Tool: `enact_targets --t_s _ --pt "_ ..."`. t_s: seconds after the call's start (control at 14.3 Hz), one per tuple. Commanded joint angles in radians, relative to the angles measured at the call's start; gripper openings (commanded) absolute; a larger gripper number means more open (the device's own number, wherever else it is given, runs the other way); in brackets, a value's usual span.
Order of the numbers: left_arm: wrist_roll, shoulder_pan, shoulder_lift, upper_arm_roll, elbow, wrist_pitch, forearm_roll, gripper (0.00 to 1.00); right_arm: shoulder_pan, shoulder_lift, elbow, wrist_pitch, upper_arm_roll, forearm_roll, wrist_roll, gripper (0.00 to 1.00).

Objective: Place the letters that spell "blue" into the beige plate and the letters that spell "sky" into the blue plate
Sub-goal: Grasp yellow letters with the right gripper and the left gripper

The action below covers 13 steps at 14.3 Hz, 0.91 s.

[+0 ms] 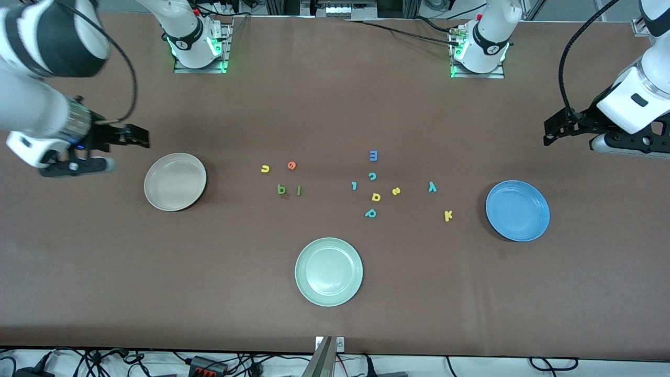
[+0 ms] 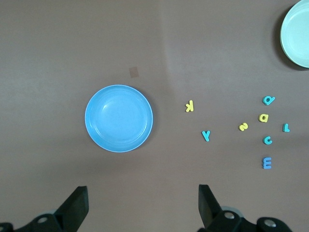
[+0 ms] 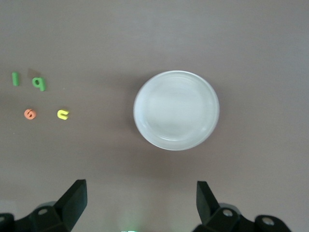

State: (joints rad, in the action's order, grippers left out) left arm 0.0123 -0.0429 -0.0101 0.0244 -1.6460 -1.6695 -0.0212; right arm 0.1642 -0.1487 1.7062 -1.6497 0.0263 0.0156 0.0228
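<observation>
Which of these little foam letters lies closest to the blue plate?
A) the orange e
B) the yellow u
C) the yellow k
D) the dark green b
C: the yellow k lies just beside the blue plate, while the orange e, dark green b and yellow u are grouped toward the right arm's end, near the beige plate.

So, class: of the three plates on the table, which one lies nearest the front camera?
The pale green plate. It sits lowest in the front view, between the two ends of the table; the beige plate and blue plate lie farther back.
</observation>
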Motion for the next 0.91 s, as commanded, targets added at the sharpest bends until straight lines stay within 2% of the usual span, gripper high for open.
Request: enact_targets --t_s 0.0,0.21,0.42,0.7,0.84 --pt "0.017 -0.002 -0.008 -0.004 0.020 0.013 0.007 1.00 0.058 -0.028 0.029 -0.045 0.006 0.020 -0.006 1.00" --pt "0.003 -0.021 -0.033 -0.003 0.018 0.005 0.004 1.00 0.113 -0.034 0.114 -0.148 0.006 0.043 -0.004 1.00" --pt "0.003 -0.048 -0.106 0.000 0.021 -0.009 0.014 1.00 0.170 -0.078 0.150 -0.170 0.004 0.053 -0.003 1.00" --pt "0.002 -0.078 -0.261 0.019 0.021 -0.107 0.015 1.00 0.230 -0.163 0.150 -0.222 0.004 0.055 0.051 1.00" --pt "0.002 -0.086 -0.342 0.019 0.020 -0.186 0.015 1.00 0.259 -0.181 0.190 -0.303 0.003 0.055 0.106 1.00"
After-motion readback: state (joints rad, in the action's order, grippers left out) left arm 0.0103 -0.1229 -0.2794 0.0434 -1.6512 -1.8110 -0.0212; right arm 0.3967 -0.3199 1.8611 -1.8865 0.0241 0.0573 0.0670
